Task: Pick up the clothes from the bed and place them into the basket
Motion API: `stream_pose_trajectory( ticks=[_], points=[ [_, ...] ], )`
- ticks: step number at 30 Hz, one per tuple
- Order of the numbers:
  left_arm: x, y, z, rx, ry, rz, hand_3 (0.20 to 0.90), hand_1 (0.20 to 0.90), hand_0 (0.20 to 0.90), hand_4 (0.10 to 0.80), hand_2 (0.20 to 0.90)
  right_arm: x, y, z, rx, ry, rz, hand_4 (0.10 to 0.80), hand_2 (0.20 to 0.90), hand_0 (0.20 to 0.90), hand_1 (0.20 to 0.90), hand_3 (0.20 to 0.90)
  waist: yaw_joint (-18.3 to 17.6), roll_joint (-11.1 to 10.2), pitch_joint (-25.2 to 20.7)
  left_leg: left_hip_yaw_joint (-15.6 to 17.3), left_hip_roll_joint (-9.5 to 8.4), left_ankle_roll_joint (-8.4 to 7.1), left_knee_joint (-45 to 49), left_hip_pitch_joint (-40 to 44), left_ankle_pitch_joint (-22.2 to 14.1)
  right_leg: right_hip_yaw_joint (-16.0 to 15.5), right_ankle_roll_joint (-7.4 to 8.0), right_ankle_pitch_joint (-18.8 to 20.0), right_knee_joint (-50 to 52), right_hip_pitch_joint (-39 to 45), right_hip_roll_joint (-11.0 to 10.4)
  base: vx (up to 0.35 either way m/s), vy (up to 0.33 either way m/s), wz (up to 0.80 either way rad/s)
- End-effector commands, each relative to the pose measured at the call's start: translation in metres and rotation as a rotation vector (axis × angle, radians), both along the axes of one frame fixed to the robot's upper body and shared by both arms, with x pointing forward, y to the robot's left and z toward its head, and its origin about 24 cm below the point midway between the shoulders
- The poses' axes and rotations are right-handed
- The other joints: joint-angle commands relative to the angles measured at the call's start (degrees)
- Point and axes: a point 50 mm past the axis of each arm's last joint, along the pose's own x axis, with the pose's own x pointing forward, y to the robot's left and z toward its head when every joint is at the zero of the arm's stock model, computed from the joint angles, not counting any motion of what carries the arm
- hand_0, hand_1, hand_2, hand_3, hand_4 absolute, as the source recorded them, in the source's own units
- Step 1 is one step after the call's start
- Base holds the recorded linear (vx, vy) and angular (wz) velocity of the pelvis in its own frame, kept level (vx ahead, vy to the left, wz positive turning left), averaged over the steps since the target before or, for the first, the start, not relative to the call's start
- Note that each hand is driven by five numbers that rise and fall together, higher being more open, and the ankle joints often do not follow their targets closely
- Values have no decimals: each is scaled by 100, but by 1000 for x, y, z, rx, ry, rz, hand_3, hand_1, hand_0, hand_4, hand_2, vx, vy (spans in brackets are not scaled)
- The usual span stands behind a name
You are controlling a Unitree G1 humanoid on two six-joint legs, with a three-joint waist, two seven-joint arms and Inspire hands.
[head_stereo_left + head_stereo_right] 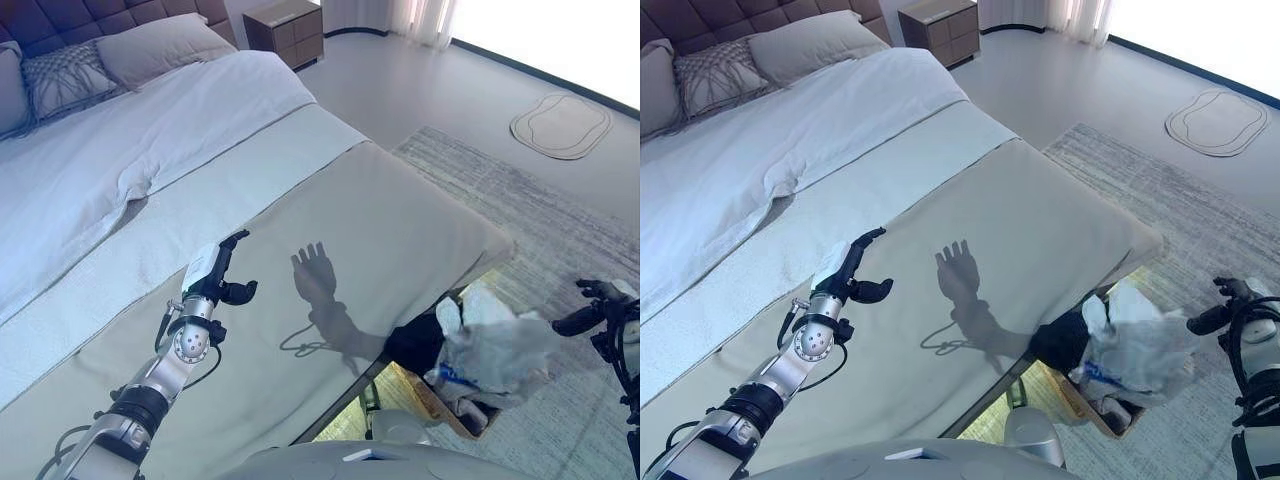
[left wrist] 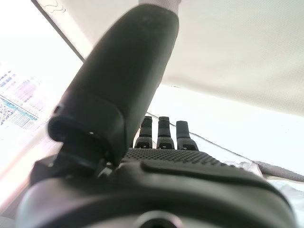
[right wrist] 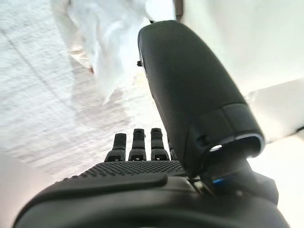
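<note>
A basket (image 1: 441, 406) stands on the floor against the bed's near corner. White clothes (image 1: 498, 350) are heaped in it and a dark garment (image 1: 416, 340) hangs at its bed side. The white clothes also show in the right wrist view (image 3: 109, 38). My left hand (image 1: 216, 278) is open and empty, held a little above the beige bedcover (image 1: 380, 220); its fingers are straight in the left wrist view (image 2: 166, 164). My right hand (image 1: 606, 304) is open and empty, just right of the basket above the rug, with straight fingers in the right wrist view (image 3: 137, 168).
A white duvet (image 1: 130, 140) and pillows (image 1: 150, 45) lie at the head of the bed. A nightstand (image 1: 285, 28) stands beyond it. A grey rug (image 1: 560, 230) covers the floor right of the bed, with a pale mat (image 1: 562, 125) farther off.
</note>
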Motion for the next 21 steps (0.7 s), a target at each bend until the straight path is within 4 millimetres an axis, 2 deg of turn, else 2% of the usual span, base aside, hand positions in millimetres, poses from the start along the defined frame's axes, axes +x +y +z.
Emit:
stream_pose_trajectory(
  ticks=[1, 5, 11, 13, 14, 15, 18, 21],
  points=[
    [19, 6, 32, 21, -142, -31, 900, 900, 900, 800, 900, 20, -3, 23, -60, -111, -17, 800, 900, 900, 900, 900, -33, -283, -385, 33, -25, 151, 238, -176, -236, -24, 208, -436, 307, 264, -8, 8, 0, -4],
    [19, 4, 33, 20, -145, -34, 900, 900, 900, 800, 900, 22, -2, 26, -62, -130, -2, 800, 900, 900, 900, 900, -57, -273, -384, 46, -17, 147, 242, -169, -236, 4, 205, -428, 306, 262, -8, 19, 6, -4],
    [19, 4, 32, 18, -138, -32, 900, 900, 900, 800, 900, 43, 14, 44, -78, -282, 104, 800, 900, 900, 900, 900, -98, -253, -379, 36, -19, 150, 233, -145, -239, 24, 195, -438, 312, 270, -8, 11, 3, -2],
    [18, 4, 32, 15, -136, -27, 900, 900, 900, 800, 900, 52, 27, 53, -92, -365, 161, 800, 900, 900, 900, 900, -123, -241, -376, 40, -18, 142, 240, -164, -238, 16, 197, -452, 328, 253, -12, 0, 0, 0],
    [16, 4, 30, 10, -132, -17, 900, 900, 900, 800, 900, 57, 40, 57, -99, -424, 211, 800, 900, 900, 900, 900, -151, -230, -365, 32, -24, 141, 250, -176, -241, 15, 195, -465, 344, 243, -16, 0, 0, 0],
    [16, 3, 29, 10, -131, -16, 900, 900, 900, 800, 900, 57, 42, 57, -99, -434, 221, 800, 900, 900, 900, 900, -154, -228, -364, 29, -25, 142, 250, -176, -242, 16, 193, -468, 344, 243, -16, 0, 0, 0],
    [10, 2, 20, -1, -116, 5, 900, 900, 900, 800, 900, 61, 69, 56, -96, -548, 316, 800, 900, 900, 900, 900, -165, -200, -360, -15, -42, 155, 230, -162, -234, 6, 193, -487, 336, 272, -29, 2, 3, -1],
    [3, 3, 13, 4, -116, 29, 900, 900, 900, 800, 900, 58, 86, 49, -94, -593, 373, 800, 900, 900, 900, 900, -142, -184, -370, -53, -47, 154, 218, -153, -220, -38, 195, -507, 340, 301, -45, 11, -3, 4]
  ],
)
